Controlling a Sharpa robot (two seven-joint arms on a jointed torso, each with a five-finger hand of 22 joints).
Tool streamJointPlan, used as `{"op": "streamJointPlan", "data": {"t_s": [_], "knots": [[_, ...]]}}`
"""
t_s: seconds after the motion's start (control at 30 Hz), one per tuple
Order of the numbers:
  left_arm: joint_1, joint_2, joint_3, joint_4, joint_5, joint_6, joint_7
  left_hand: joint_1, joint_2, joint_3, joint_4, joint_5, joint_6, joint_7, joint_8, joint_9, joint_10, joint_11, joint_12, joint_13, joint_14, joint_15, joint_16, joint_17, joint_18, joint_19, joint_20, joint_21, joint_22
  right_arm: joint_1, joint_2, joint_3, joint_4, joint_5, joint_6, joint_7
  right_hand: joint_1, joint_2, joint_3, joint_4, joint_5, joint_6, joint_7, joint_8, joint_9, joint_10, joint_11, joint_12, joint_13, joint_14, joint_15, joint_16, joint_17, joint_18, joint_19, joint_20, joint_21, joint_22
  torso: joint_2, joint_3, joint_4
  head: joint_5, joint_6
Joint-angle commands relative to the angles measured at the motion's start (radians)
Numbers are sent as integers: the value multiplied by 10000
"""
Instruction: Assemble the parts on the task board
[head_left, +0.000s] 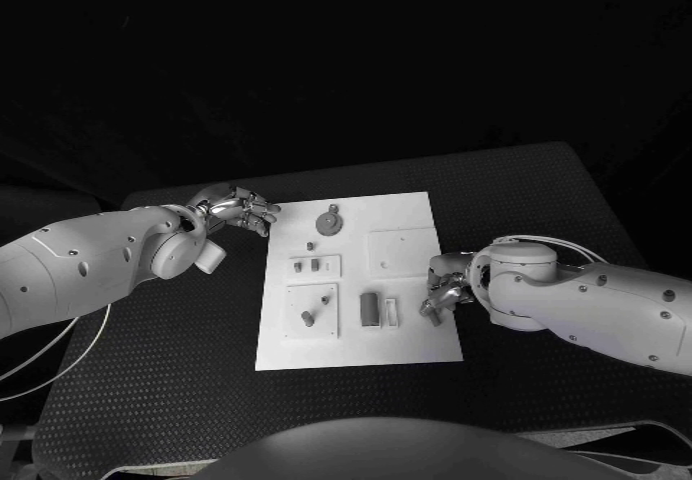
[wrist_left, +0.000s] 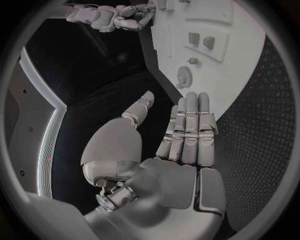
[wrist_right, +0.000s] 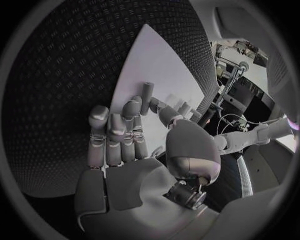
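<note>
White task board (head_left: 411, 340) on black table (head_left: 144, 400)

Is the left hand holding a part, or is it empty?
Empty. The left hand has straight fingers with nothing between them, and hovers off the board's far left corner.

Lighting: dim, dark surround; flat white rectangular task board (head_left: 361, 290) was brightest, shadows beside it faint; wrist views bent at their rims.

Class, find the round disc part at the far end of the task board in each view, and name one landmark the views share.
Head view: disc at the board's far end, near the left hand.
Left wrist view: disc just beyond the fingertips.
Right wrist view: cannot be made out.
Shared landmark: the white task board.
</note>
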Motion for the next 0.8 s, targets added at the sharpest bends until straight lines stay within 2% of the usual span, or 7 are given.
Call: {"op": "streamJointPlan", "data": {"t_s": [0.03, 0.2, 0.37, 0.53, 0.7, 0.8], "knots": [[6, 8, 4, 19, -11, 93, 34, -97, 5, -16, 19, 26, -55, 3, 3, -9, -16, 16, 23, 13, -41, 7, -41, 13, -54, -51, 0, 49, 2, -193, -90, -176, -83, 1250, 143, -271, 412, 574, 807, -579, 1978, -684, 484, -506, -480, 86, -33, 66, 8, 75, -104, 42, -16, 287, 131, -14, 64, 178, -2, 0, -5, 9, 1], [6, 15, 3, 21, -11, 100, 21, -101, 0, -18, 19, 26, -55, 3, 5, -9, -17, 16, 23, 14, -41, 7, -42, 14, -54, -52, 0, 49, 2, -46, -121, -169, -144, 2884, -423, -257, 412, 551, 811, -582, 2085, -596, 443, -451, -483, 135, -74, 96, 9, 128, -152, 65, -18, 317, 163, 5, 108, 180, -1, 6, -7, 10, 1], [6, 12, 1, 27, -13, 126, -5, -123, -4, -26, 28, 27, -61, 6, 5, -10, -19, 18, 22, 15, -42, 8, -44, 16, -55, -52, 1, 50, 2, 1, -135, -169, -175, 3729, -903, -266, 412, 520, 832, -585, 2275, -515, 410, -398, -485, 133, -105, 100, 3, 154, -182, 82, -1, 317, 170, 13, 129, 174, -2, -3, -4, 23, 1], [6, 12, 0, 32, -255, 94, -4, -124, -8, -26, 26, 28, -64, 6, 6, -11, -22, 18, 21, 16, -43, 8, -46, 17, -54, -54, 1, 50, 2, 28, -112, -169, -79, 4045, -1168, -281, 415, 509, 835, -586, 2319, -498, 402, -386, -485, 133, -113, 103, 3, 176, -189, 101, 31, 316, 174, 12, 136, 172, 1, 1, -2, 28, 1], [6, 21, -4, 63, -614, 144, -2, -112, -17, -22, 12, 28, -61, 3, 12, -10, -25, 18, 19, 17, -46, 7, -49, 19, -52, -58, -2, 49, 2, 93, -3, -165, 4, 4112, -1788, -297, 411, 491, 829, -584, 2336, -484, 397, -376, -485, 140, -119, 109, 5, 186, -195, 108, 37, 317, 183, 11, 144, 172, -1, 0, -2, 17, 1], [6, 26, -4, 56, -614, 118, 34, -114, -21, -23, 11, 28, -60, 3, 14, -9, -27, 18, 19, 18, -47, 8, -51, 19, -53, -60, -1, 48, 2, 126, 169, -165, -10, 4125, -1867, -286, 404, 477, 823, -582, 2343, -478, 395, -372, -486, 142, -121, 110, 4, 171, -199, 93, 5, 317, 187, 11, 147, 170, 0, -2, -3, 14, 1]]}}
